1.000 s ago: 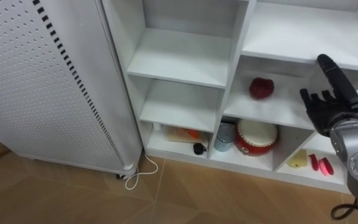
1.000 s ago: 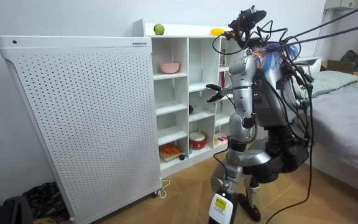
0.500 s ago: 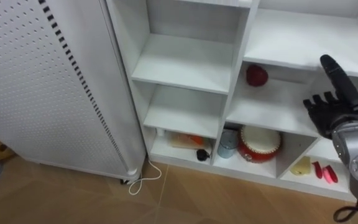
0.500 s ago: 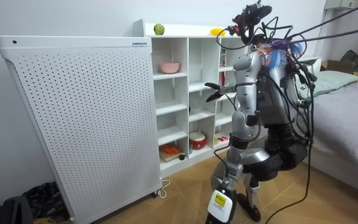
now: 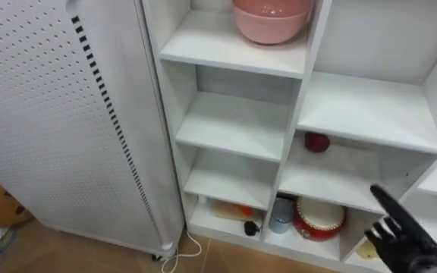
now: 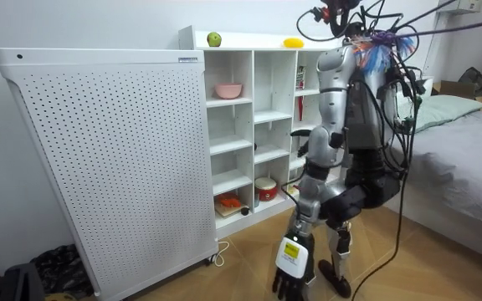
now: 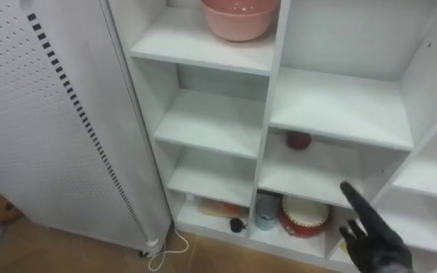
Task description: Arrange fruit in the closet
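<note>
A dark red fruit (image 5: 316,142) lies alone on a middle shelf of the white closet (image 5: 290,114), in the second column. My right hand (image 5: 397,227) is open at the lower right, below and to the right of that fruit, touching nothing. In the room view a green apple (image 6: 214,39) and a yellow fruit (image 6: 292,43) rest on the closet's top. I stand upright facing the shelves. My left hand (image 6: 289,280) hangs open near the floor and holds nothing.
A pink bowl (image 5: 271,19) sits on the upper shelf. The bottom compartments hold a red drum, a blue cup (image 5: 281,216) and small items. A white perforated panel (image 5: 44,114) stands left of the closet. A bed (image 6: 467,159) lies behind me.
I have straightened up, so the eye view now takes in higher shelves and the pink bowl. My right hand has come down from the shelf with the red fruit.
</note>
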